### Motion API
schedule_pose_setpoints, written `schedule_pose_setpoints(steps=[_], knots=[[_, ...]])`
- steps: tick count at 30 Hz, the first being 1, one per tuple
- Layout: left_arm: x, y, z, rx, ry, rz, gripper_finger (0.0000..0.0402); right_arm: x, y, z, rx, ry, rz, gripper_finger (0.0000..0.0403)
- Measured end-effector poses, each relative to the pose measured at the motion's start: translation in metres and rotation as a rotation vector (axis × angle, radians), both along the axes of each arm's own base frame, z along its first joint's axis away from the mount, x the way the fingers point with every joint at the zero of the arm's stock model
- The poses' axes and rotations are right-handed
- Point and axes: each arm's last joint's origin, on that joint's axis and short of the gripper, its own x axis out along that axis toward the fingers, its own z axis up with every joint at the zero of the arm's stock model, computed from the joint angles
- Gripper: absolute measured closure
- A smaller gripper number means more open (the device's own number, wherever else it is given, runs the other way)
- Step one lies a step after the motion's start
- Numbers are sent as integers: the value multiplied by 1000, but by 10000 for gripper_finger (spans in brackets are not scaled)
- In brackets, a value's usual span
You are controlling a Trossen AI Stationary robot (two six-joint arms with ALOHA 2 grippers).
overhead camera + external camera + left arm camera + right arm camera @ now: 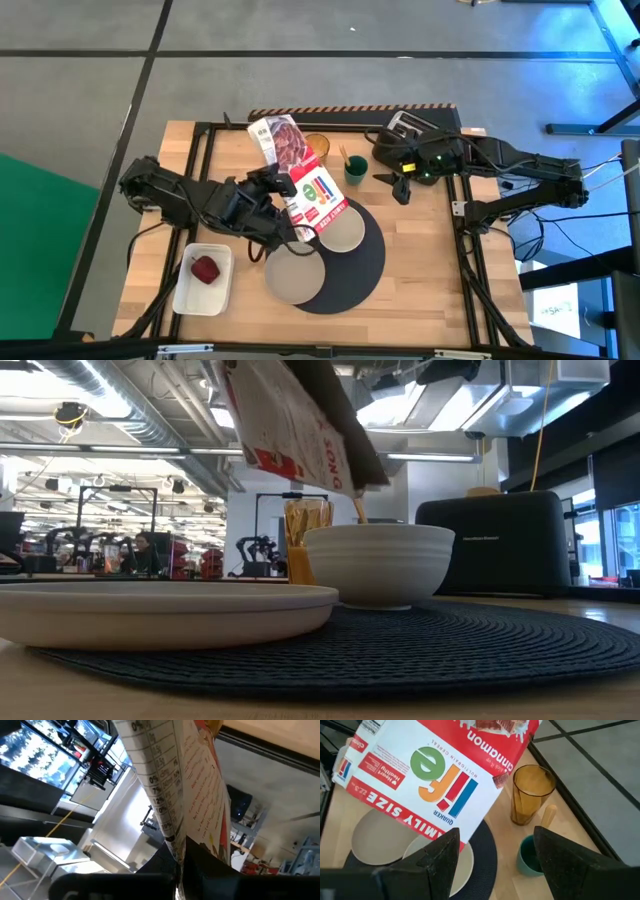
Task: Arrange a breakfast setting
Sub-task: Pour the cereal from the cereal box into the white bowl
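My left gripper (283, 195) is shut on a red-and-white cereal box (300, 175), which it holds tilted above the table. The box's low end hangs over the small white bowl (340, 232). The bowl and the flat white plate (295, 276) rest on the round dark mat (352, 275). The amber tumbler (530, 792) stands past the mat at the far side. Beside it, the spoon's orange handle (549, 815) sticks out of a green cup (530, 857). My right gripper (496, 832) hovers open to the right of the cup, holding nothing. My left gripper pinches the box's narrow printed side panel (172, 842) between its two fingers. It comes from the table's left, nearly level. The box is lifted clear and slants, its far end high and its near end (325, 215) low above the bowl.
A black toaster (410, 125) stands at the far right behind my right gripper. A white rectangular tray (205, 280) holding a red thing lies at the near left. Bare wood shows to the right of the mat.
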Motion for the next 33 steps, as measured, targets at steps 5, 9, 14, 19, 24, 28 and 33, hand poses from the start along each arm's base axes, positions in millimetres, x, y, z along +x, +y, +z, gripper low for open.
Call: schedule_pose_setpoints(steps=[5, 9, 14, 19, 24, 28, 33], knots=[[5, -7, -7, 15, 22, -16, 402, 0, 0, 0, 7, -1, 8, 158], [6, -13, -9, 26, 26, -32, 402, 0, 1, 0, 13, 0, 14, 158], [5, -18, -9, 43, 20, -47, 402, 0, 1, 0, 17, -1, 21, 158], [5, -18, -9, 54, 19, -48, 402, 0, 1, 0, 17, -1, 21, 158], [5, -18, -9, 69, 56, -61, 402, 0, 1, 0, 17, -1, 21, 158], [5, -18, -9, 68, 57, -61, 402, 0, 1, 0, 17, -1, 21, 158], [5, -18, -9, 70, 60, -62, 402, 0, 1, 0, 17, -1, 21, 158]])
